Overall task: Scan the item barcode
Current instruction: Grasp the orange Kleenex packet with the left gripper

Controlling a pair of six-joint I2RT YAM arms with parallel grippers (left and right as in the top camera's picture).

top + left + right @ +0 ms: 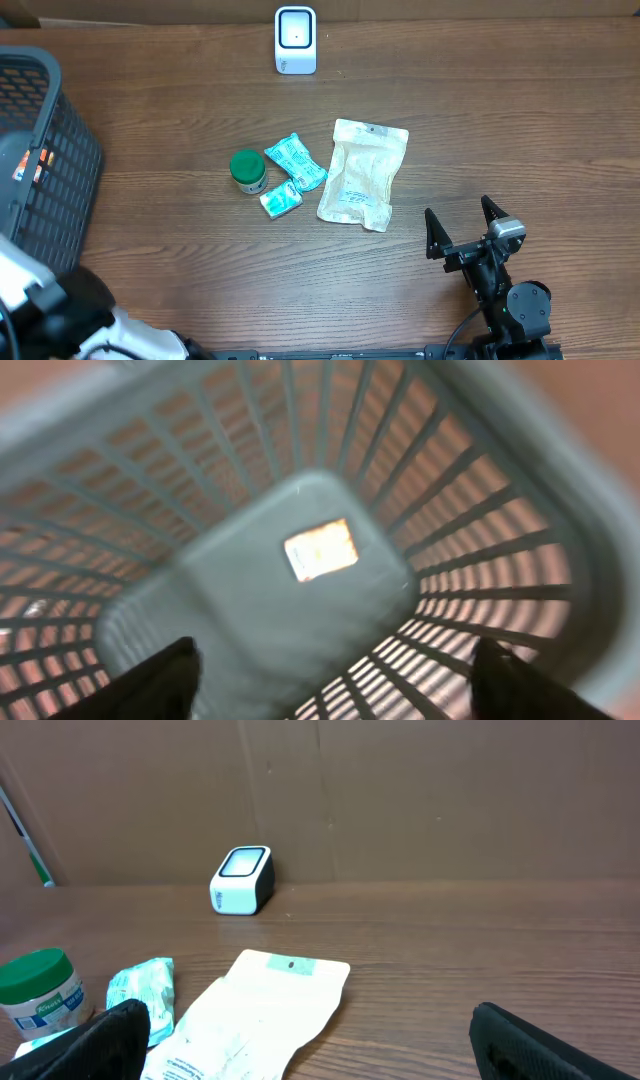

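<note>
As viewed via L wrist cam, found L pincer (332,648) with fingers (150,680) spread wide, nothing clamped betw. them. Hangs above open grey basket (480,510), looking straight in; view blurred. Noted small pale item (321,549) lying flat on basket floor, approx. centre; barcode not legible. Found R pincer (458,212) likewise spread wide, empty, at near right of table (520,110), pointing toward far side. Just left of it, clear of fingertips: white pouch (362,172), lying flat. Further left: teal packet (296,162), smaller teal packet (281,199) just beside it on near side, green-lidded jar (247,170) upright next to both. Located scanner (295,40) at far edge, centre, well apart from goods. Located basket at left edge.
</note>
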